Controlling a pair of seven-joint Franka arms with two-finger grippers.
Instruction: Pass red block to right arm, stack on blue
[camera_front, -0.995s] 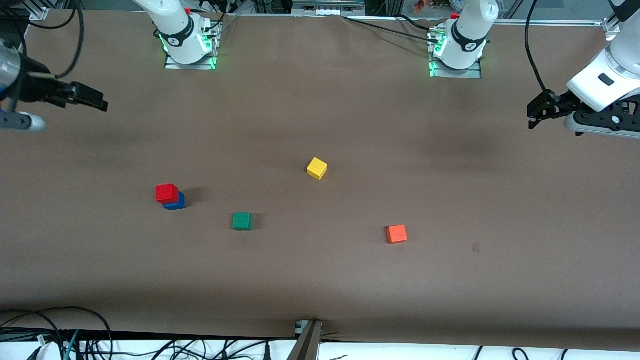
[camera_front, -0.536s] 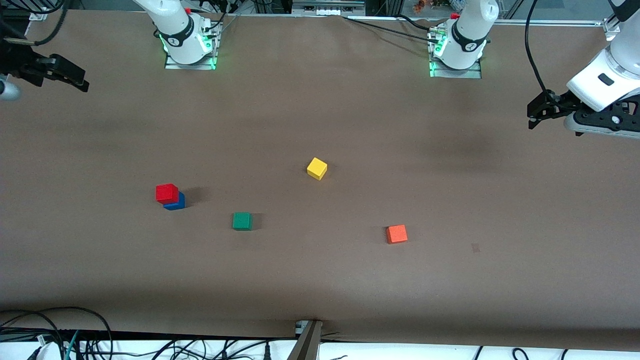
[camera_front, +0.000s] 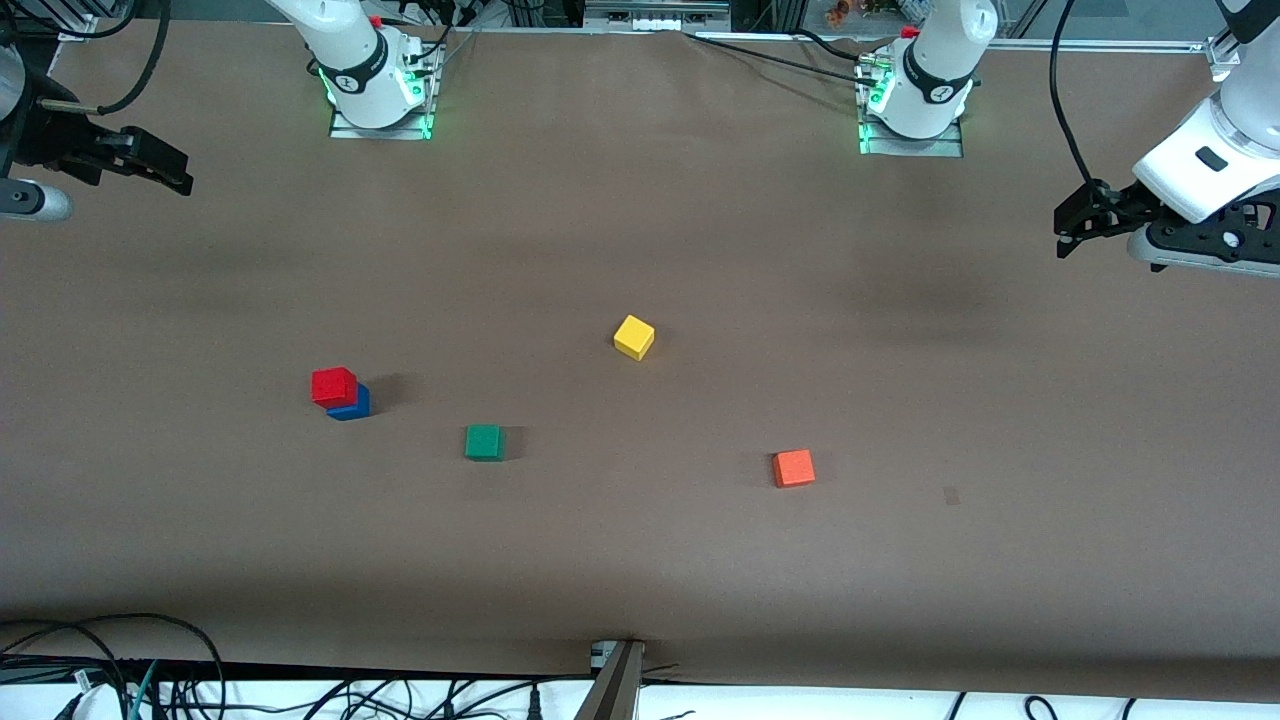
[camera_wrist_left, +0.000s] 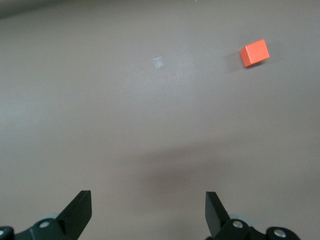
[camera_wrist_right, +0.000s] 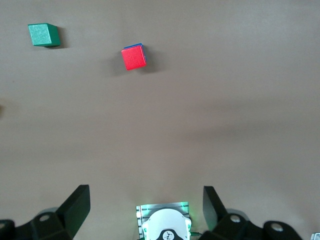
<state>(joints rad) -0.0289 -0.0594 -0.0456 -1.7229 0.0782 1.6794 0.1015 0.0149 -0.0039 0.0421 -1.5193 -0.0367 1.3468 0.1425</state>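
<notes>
From the front view, the red block (camera_front: 333, 386) sits on the blue block (camera_front: 352, 404), a little off its centre, toward the right arm's end of the table (camera_front: 640, 560). So the stack looks already made, and the step in hand seems to be pulling back. The right gripper (camera_front: 160, 172) hangs over the table edge at its own end, well apart from the stack; to do this well it should stay high and away from the 2 blocks. The left gripper (camera_front: 1068, 222) waits over the other end. The green block (camera_front: 484, 442), yellow block (camera_front: 634, 337) and orange block (camera_front: 793, 468) lie apart.

In the left wrist view, the left gripper (camera_wrist_left: 148, 215) has its fingers spread and holds nothing; only the orange block (camera_wrist_left: 254, 53) shows.

In the right wrist view, the right gripper (camera_wrist_right: 146, 210) is spread and empty too; the red block (camera_wrist_right: 134, 58) covers nearly all of the blue block (camera_wrist_right: 133, 46). No container is in any view.
</notes>
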